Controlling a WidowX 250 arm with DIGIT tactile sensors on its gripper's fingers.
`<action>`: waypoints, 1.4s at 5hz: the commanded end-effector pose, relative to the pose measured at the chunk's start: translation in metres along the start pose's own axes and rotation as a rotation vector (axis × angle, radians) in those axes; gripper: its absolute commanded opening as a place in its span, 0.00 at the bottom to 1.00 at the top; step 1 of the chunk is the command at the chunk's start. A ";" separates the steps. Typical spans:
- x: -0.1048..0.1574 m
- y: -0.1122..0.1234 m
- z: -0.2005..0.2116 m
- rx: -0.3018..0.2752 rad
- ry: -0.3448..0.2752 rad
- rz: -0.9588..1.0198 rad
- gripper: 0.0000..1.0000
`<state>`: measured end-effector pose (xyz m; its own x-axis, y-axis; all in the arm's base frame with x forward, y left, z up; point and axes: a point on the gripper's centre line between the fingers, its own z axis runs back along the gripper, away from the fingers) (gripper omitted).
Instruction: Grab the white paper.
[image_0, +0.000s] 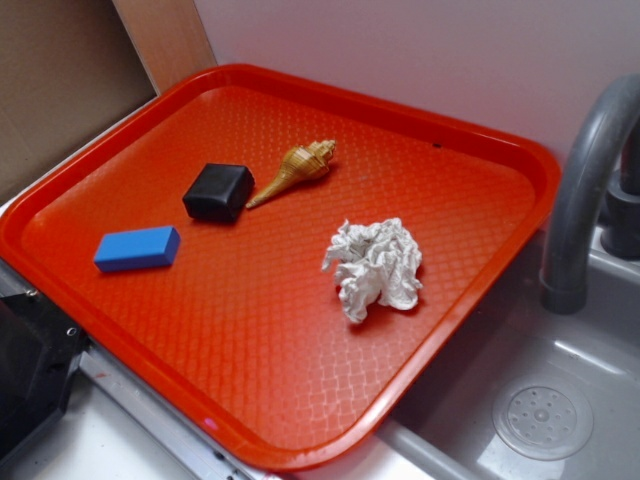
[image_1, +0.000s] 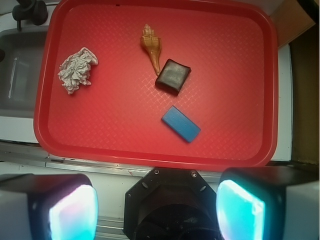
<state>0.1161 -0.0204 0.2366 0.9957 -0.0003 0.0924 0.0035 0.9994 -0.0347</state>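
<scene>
- Wrist view, from high above: you look down on a red tray (image_1: 240, 145) that fills most of the frame, with a grey sink (image_1: 17, 70) along its left edge.
- The gripper (image_1: 157, 202) hangs at the bottom of this view, short of the tray's near rim; its two fingers (image_1: 72, 212) stand wide apart with nothing between them, so the jaws are open and empty.
- The white paper (image_1: 76, 69) lies on the tray's left side, apart from everything else, a crumpled, ruffled wad with no rigid edge.
- The relation your move turns on: in the wrist view the paper sits up and well to the left of the jaws, with its slightly longer axis running from upper right to lower left. You would likely need to travel forward and left, then descend.
- The black block (image_1: 173, 76) rests near the tray's middle, just touching the tip of the tan seashell (image_1: 150, 47); both lie well right of the paper.
- The blue block (image_1: 181, 123) lies nearest the gripper, to the right of a straight line to the paper.
- Exterior view: the paper (image_0: 374, 266) sits towards the rim beside the grey faucet (image_0: 585, 190).
</scene>
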 end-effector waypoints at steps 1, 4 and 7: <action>0.000 0.000 0.000 0.000 0.000 0.000 1.00; 0.064 -0.016 -0.060 -0.029 -0.179 -0.567 1.00; 0.121 -0.068 -0.152 -0.122 -0.158 -0.981 1.00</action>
<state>0.2455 -0.0845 0.0832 0.5511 -0.8031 0.2265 0.8274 0.5611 -0.0238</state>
